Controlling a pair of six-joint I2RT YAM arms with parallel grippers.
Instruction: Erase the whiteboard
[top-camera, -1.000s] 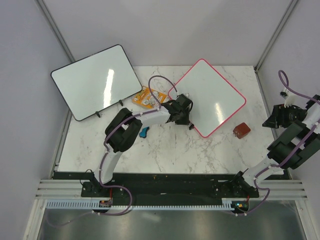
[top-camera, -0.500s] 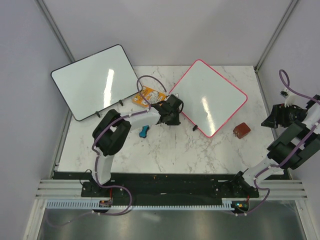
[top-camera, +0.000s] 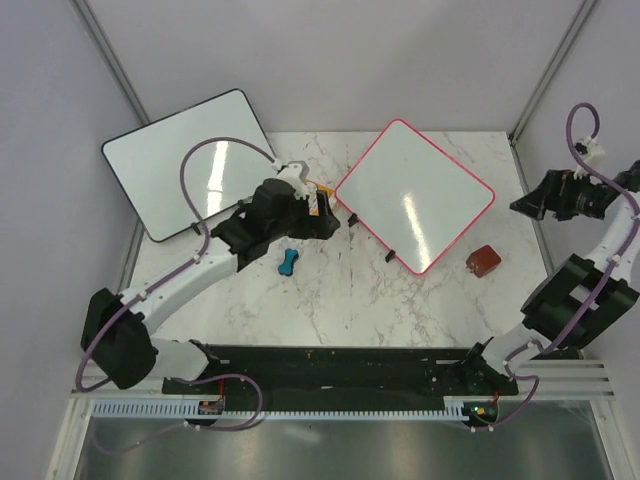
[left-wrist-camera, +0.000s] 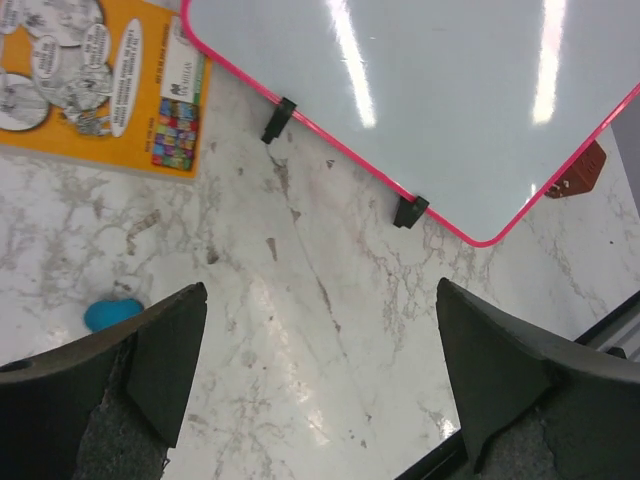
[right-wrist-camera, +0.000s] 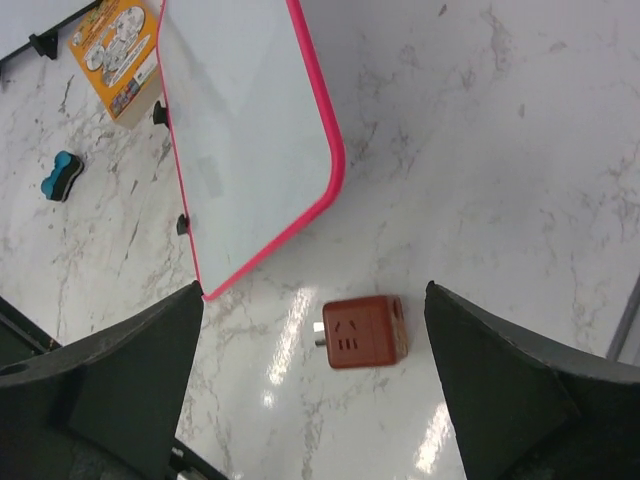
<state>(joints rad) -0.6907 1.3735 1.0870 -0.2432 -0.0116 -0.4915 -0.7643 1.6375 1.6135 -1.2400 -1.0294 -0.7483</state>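
The whiteboard (top-camera: 415, 195), square with a pink frame and small black feet, lies on the marble table with its face blank; it also shows in the left wrist view (left-wrist-camera: 430, 90) and the right wrist view (right-wrist-camera: 245, 130). A blue eraser (top-camera: 288, 263) lies loose on the table left of it (left-wrist-camera: 110, 313) (right-wrist-camera: 62, 175). My left gripper (top-camera: 326, 224) hovers open just off the board's left corner, with only bare marble between its fingers (left-wrist-camera: 320, 300). My right gripper (top-camera: 524, 205) is open in the air by the right wall, above the table (right-wrist-camera: 312, 295).
A larger black-framed whiteboard (top-camera: 190, 165) leans at the back left. An orange printed card (left-wrist-camera: 100, 80) lies between the two boards, partly under my left arm. A red-brown plug cube (top-camera: 483, 261) sits near the pink board's lower right corner (right-wrist-camera: 362, 331). Walls close in on three sides.
The left gripper went from shut at the pink board's left corner to open and drew back to the left. The board turned slightly. The right gripper opened wider and swung up.
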